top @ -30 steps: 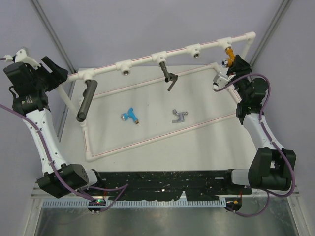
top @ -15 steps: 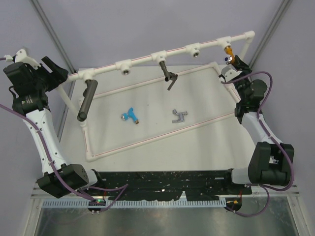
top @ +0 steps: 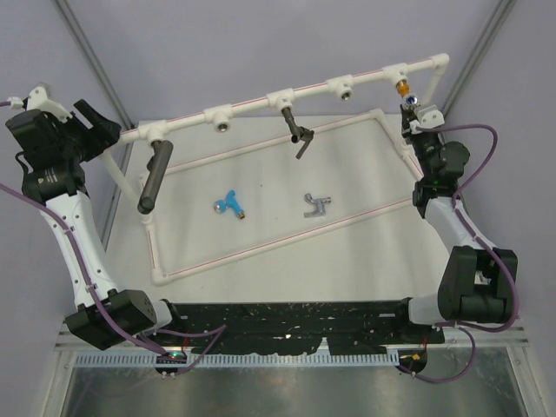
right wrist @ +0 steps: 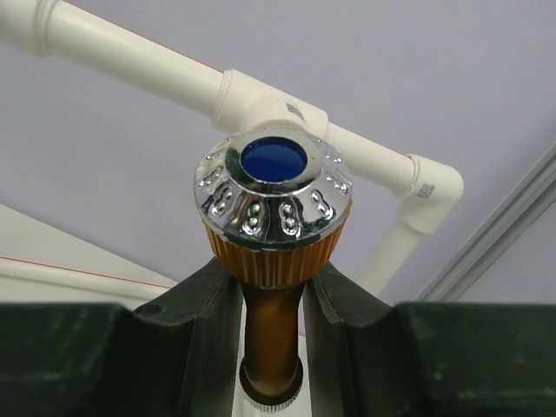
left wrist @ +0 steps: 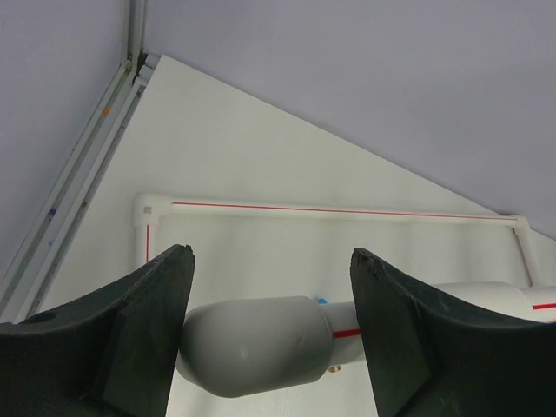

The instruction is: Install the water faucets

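— One orange-gold, chrome-capped faucet going in?
— Yes. My right gripper, clamped on its stem, just rolled; white pipe socket directly ahead. Threading's underway, I'd say. Left gripper wide, holding nothing.

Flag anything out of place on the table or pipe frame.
Nothing damaged or spilled. The blue faucet and the silver faucet lie loose on the table, not screwed into the white pipe. The orange faucet is clamped in the right gripper at the pipe's far-right end.
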Robot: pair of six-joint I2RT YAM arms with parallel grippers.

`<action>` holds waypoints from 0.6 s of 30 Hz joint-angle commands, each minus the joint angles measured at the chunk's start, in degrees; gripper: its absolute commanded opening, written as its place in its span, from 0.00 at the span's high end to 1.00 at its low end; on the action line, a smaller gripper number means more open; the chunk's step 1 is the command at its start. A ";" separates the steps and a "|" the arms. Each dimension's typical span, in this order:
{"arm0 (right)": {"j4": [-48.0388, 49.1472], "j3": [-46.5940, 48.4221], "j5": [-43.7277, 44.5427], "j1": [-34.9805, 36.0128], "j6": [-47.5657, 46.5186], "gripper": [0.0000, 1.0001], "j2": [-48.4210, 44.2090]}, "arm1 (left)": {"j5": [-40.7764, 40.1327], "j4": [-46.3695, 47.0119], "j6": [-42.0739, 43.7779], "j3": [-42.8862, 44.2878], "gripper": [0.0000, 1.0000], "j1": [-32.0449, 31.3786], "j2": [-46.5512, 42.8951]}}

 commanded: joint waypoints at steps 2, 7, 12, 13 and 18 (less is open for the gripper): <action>-2.55 2.92 0.69 0.58 11.28 0.95 1.27 | 5.67 -2.99 -0.21 2.04 0.25 -0.88 -0.28; -3.17 3.71 1.04 0.05 16.47 0.95 1.53 | 6.29 -2.82 -0.47 1.78 0.25 -0.96 -0.01; -5.70 4.41 0.26 -1.18 15.53 0.95 0.31 | 6.64 -2.82 -0.56 1.77 0.25 -0.96 -0.01; -7.20 4.76 -0.18 -1.27 14.03 0.95 0.13 | 6.64 -2.82 -0.56 1.77 0.25 -0.96 -0.10; -19.39 10.11 -3.52 -1.44 -2.57 0.95 -0.84 | 6.55 -2.82 -0.56 1.51 0.25 -0.96 -0.36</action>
